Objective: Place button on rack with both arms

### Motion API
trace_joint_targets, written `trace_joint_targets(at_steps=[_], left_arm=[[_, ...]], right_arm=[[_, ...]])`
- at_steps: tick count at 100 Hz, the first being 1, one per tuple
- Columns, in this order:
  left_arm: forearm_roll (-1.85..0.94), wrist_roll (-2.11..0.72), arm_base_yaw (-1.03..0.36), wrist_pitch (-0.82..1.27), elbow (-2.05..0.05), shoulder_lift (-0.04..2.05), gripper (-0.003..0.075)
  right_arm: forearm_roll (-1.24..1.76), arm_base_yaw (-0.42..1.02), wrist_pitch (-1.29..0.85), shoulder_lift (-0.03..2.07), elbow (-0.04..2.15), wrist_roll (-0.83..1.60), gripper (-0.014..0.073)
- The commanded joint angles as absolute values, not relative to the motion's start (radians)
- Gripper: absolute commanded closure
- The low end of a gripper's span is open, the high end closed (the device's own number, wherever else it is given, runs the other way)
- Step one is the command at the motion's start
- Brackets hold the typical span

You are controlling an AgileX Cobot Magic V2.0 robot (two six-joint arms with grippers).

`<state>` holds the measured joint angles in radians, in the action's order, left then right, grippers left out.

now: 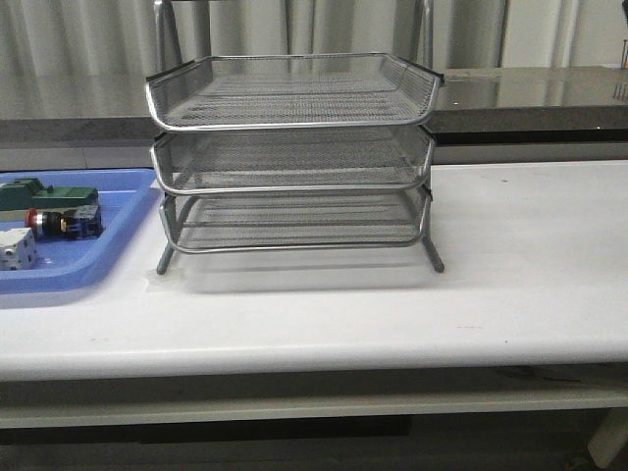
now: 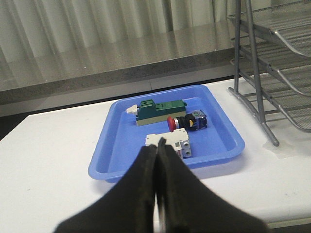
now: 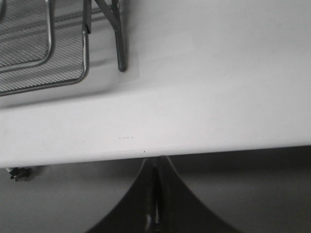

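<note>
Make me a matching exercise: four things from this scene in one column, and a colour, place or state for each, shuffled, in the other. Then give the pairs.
Things
1. button
2. rack
3. left gripper
4. green block

Descriptions
A. fingers pressed together, holding nothing
B. three wire-mesh tiers, all bare
C. red head, lying on its side in the blue tray
D. at the tray's far side, beyond the button, seen from the left wrist

Pairs: 1-C, 2-B, 3-A, 4-D
</note>
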<state>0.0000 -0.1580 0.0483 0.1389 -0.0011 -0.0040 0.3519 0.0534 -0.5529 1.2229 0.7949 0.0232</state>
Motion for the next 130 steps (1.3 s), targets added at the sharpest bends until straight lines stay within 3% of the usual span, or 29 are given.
trace_joint_targets(at_steps=[1,15,22,48,77,130], left_arm=[[0.000,-0.158,0.042,0.061,0.053,-0.035,0.0741],[0.000,-0.158,0.042,0.061,0.053,-0.035,0.0741],[0.000,-0.158,0.042,0.061,0.053,-0.035,0.0741],[0.000,-0.158,0.042,0.061,0.053,-0.035,0.0741],[0.000,-0.158,0.042,0.061,0.053,-0.035,0.0741],[0.000,-0.158,0.042,0.061,0.053,-0.035,0.0741]], right_arm=[[0.418,0.047,-0.516,1.251,0.828,0.033,0.0530],[0.568,0.047,-0.469,1.316,0.828,0.064,0.0292],[0.670,0.047,-0.426,1.338,0.828,0.095,0.0228],[1.222,0.047,-0.387,1.424,0.832,0.351,0.0237],[1.932,0.055,-0.554,1.585,0.832,0.856,0.0237],[1.937,0.112,-0.730,1.756,0.909,0.905,0.0237]])
